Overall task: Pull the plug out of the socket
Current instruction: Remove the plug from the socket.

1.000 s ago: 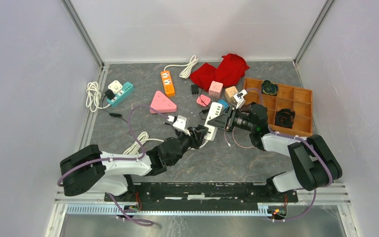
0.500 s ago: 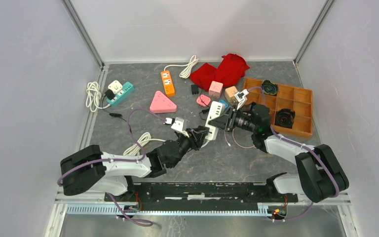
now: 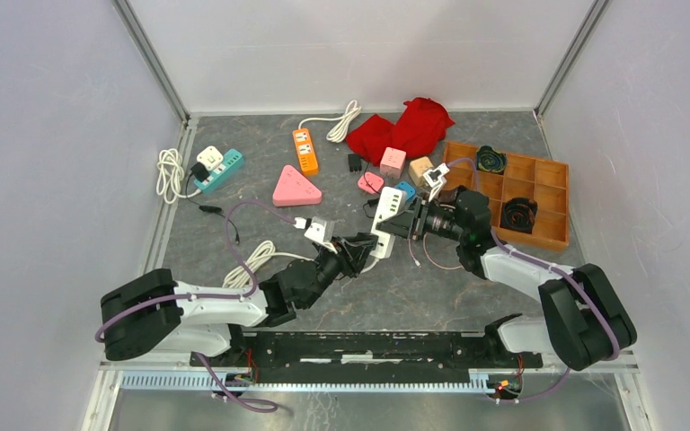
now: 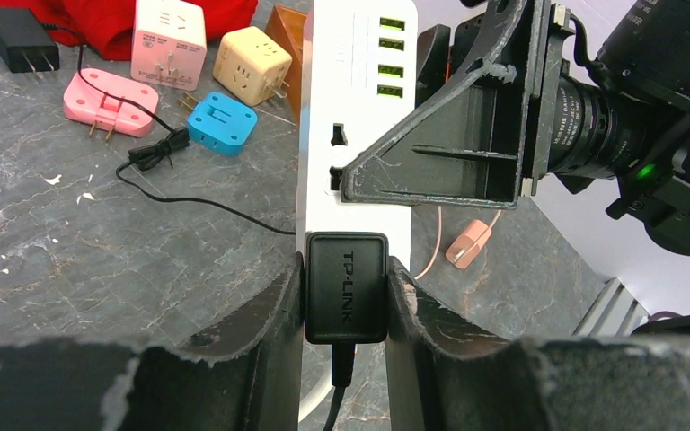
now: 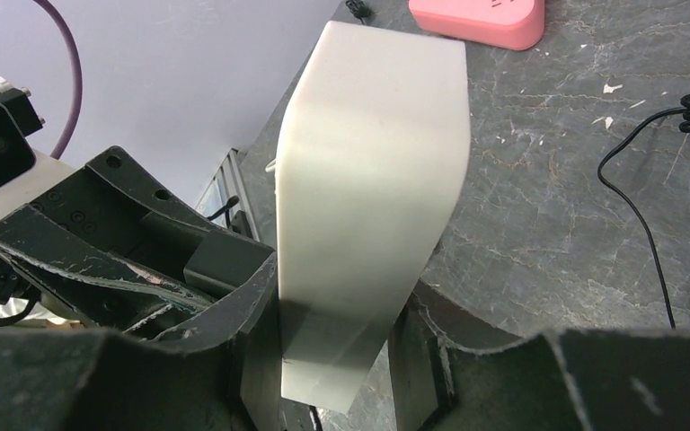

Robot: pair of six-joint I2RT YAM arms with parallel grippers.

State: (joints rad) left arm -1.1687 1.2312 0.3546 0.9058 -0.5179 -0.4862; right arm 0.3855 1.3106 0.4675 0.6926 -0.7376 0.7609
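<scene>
Left wrist view: our left gripper (image 4: 345,310) clamps the black TP-LINK plug (image 4: 345,274), not yet pulled from the white power strip (image 4: 357,117) our right gripper (image 5: 340,346) clasps.

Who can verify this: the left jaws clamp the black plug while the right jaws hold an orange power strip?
Wrong colour: the power strip is white, not orange, as the left wrist view shows. The left jaws do clamp the black plug; the right jaws hold the strip.
</scene>
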